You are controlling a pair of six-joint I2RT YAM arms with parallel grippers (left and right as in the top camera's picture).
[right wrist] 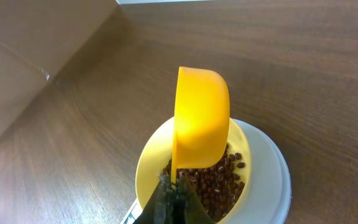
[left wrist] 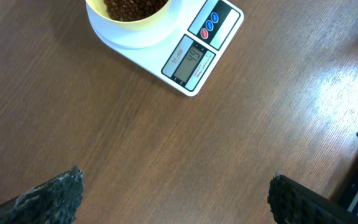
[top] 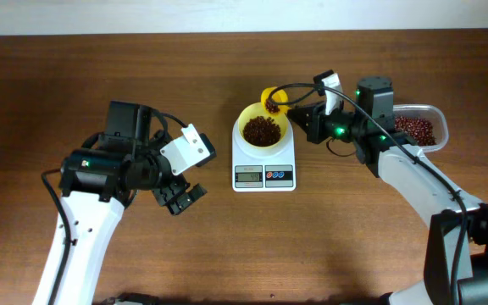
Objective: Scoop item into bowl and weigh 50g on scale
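on the left, the left hand [top: 180,196] hangs above the wooden table [top: 74,76], to the left of the white digital scale [top: 263,166] and apart from it. in its wrist view, its two dark fingers [left wrist: 55,194] stand wide apart with only table between them.

in the middle, the scale lies flat on the table, with its grey display [left wrist: 188,62] and its red and blue buttons [left wrist: 209,23] towards the front edge. we cannot read the digits with any certainty. the pale-yellow bowl [top: 241,127] stands on the scale's platform. a heap of dark red-brown beans [top: 263,130] covers its bottom.

just over the bowl's far right rim is the yellow scoop [top: 271,99]. it is tipped steeply, with its cup turned down towards the beans. the right hand [top: 305,117] is clamped narrow on the scoop's handle, just to the right of the bowl.

at the far right, beside the right arm, a clear container [top: 438,119] rests on the table, and it holds more of the same beans.
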